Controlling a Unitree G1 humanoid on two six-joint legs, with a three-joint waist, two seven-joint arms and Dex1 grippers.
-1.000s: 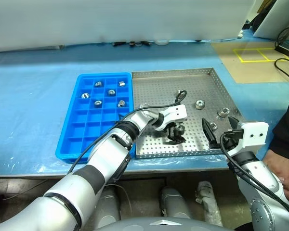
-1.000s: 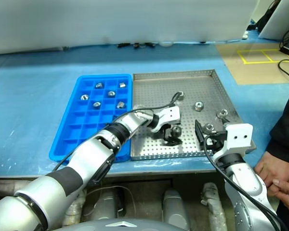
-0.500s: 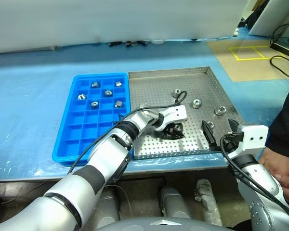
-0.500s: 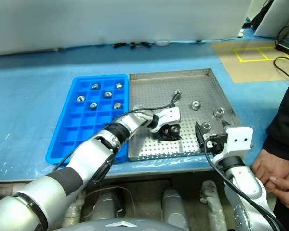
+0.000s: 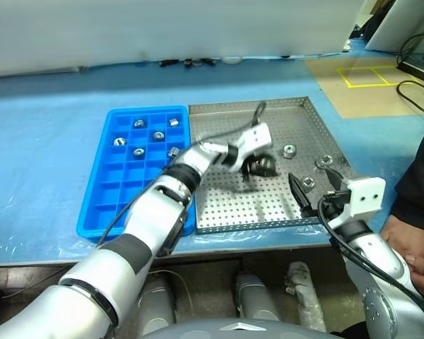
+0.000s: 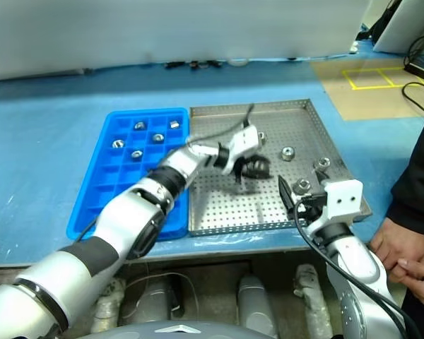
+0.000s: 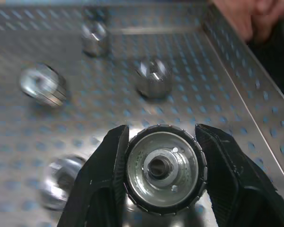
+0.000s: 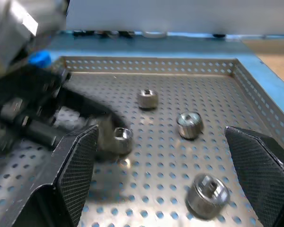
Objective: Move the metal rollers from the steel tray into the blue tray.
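My left end effector point(image 7: 163, 177) clamps a metal roller point(image 7: 164, 168) by its rim above the steel tray point(image 5: 297, 107); it seems hard, smooth, slip-prone. My right end effector point(image 8: 173, 165) hangs wide.

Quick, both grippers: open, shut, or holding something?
Left gripper: shut on a metal roller.
Right gripper: open, holding nothing.

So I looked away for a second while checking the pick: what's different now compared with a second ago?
The left gripper has shut on a metal roller and lifted it off the steel tray. The right gripper stays open at the tray's near right corner. The loose rollers and the six in the blue tray haven't moved.
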